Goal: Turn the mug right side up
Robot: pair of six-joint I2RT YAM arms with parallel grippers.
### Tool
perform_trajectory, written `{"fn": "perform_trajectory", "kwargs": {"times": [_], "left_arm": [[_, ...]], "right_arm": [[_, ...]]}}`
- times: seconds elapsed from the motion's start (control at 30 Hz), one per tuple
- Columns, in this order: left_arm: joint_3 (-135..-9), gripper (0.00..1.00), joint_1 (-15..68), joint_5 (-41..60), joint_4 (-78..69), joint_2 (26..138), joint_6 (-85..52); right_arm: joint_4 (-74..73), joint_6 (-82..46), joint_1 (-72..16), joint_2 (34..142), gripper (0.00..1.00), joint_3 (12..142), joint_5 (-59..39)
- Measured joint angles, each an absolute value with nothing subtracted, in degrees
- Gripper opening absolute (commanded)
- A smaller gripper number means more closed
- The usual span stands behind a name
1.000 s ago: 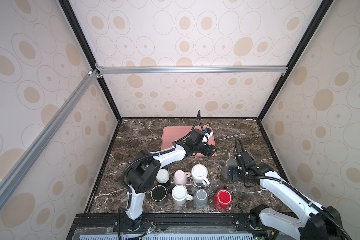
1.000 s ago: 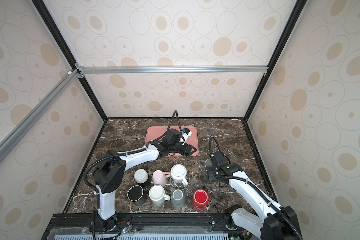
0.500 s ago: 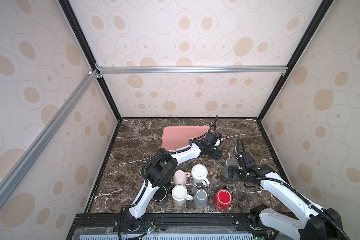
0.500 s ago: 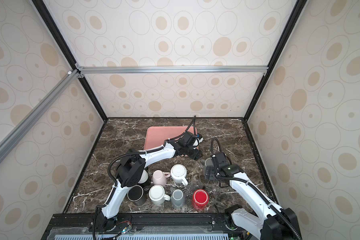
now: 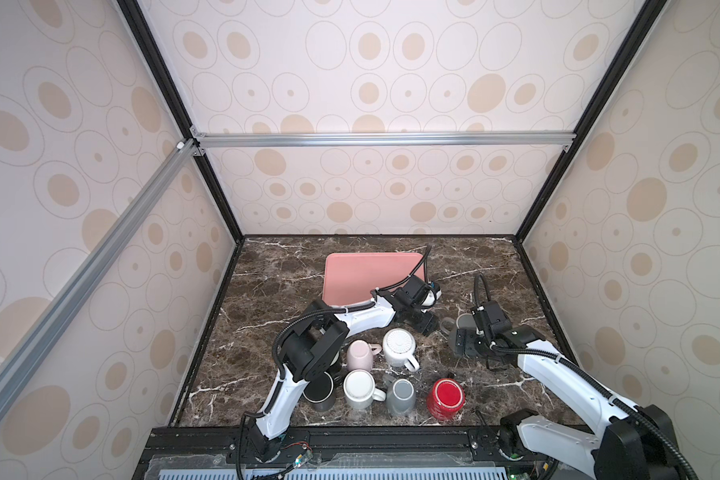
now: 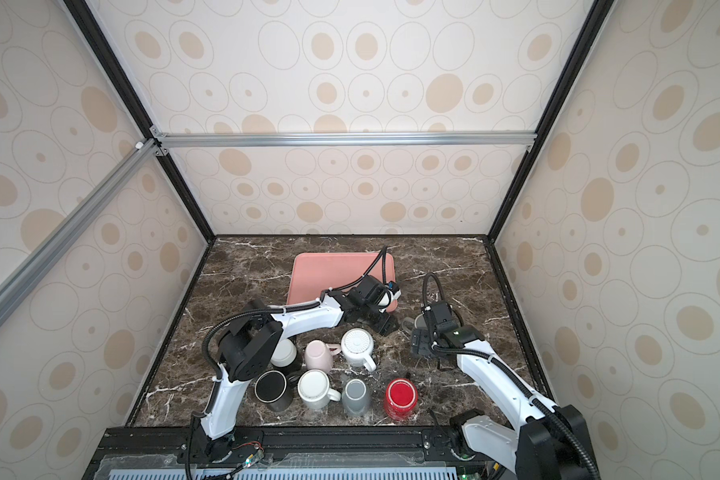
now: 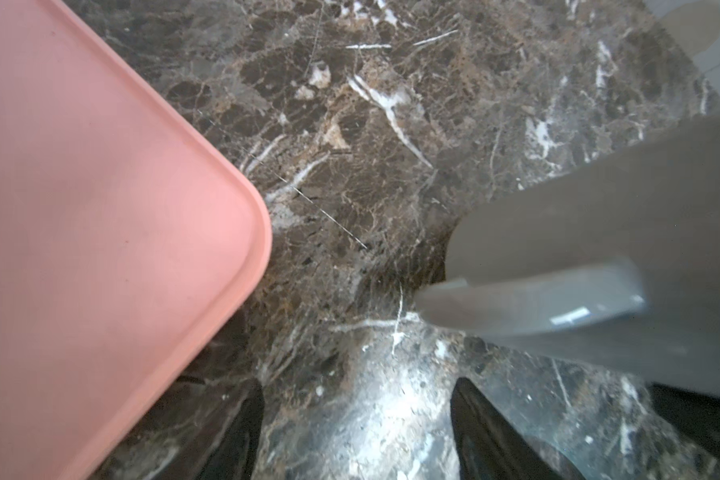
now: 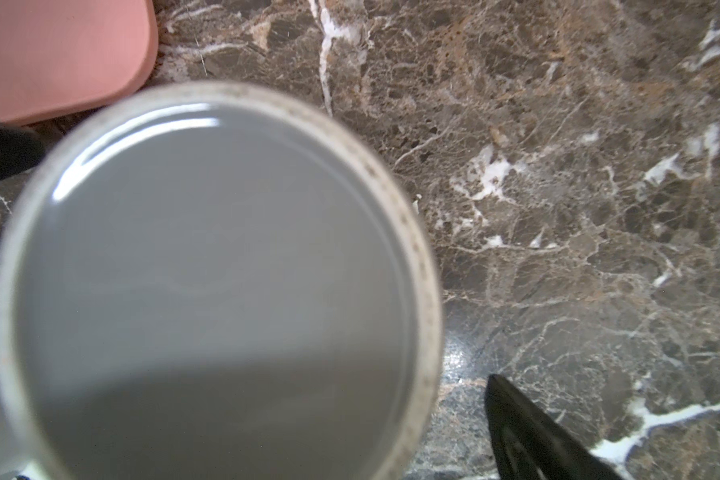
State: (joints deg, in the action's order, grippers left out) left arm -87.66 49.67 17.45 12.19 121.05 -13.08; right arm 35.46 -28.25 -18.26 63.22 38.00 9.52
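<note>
You are looking at the grey mug (image 5: 463, 321), which is standing upside down on the marble table (image 5: 275, 291), near the front right corner of the pink tray (image 5: 366, 274). In the right wrist view its bottom (image 8: 217, 282) is facing the camera, with a rough pale ring around it. Its handle (image 7: 537, 299) is pointing toward the left arm.

Your right gripper (image 5: 464, 347) is hanging just beside the mug, on the side nearer to the robot's base, and its jaws are standing wide apart. Only one dark finger (image 8: 528, 428) is showing in the right wrist view, and a strip of marble is separating it from the mug wall. The other finger is hidden behind the mug, so I cannot tell if it is touching.

Your left gripper (image 5: 427, 326) is reaching across the middle, low over the table between the tray corner and the mug. Its jaws are also spread, and only bare marble is lying between the two fingers (image 7: 242, 432). The handle is near one of them but apart from it.

A red mug (image 5: 445, 397) and a white ribbed mug (image 5: 398, 343) are standing among others toward the front.
</note>
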Motion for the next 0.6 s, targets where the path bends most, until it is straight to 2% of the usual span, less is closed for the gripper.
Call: {"fn": "perform_trajectory", "kwargs": {"times": [0.17,0.4,0.6], "left_arm": [[-81.91,0.76,49.67,17.61,8.82,115.20,-14.41],[-73.10,0.83,49.56,15.92,3.62,105.49,-17.39],[-69.76,0.84,49.43,14.13,1.23,100.66,-18.57]], "right_arm": [[35.59,-28.01,-17.96,61.78,0.99,38.15,7.92],[35.03,-28.25,-17.74,52.56,0.99,39.44,6.11],[32.73,-28.34,-15.07,57.19,0.99,42.85,5.65]]}}
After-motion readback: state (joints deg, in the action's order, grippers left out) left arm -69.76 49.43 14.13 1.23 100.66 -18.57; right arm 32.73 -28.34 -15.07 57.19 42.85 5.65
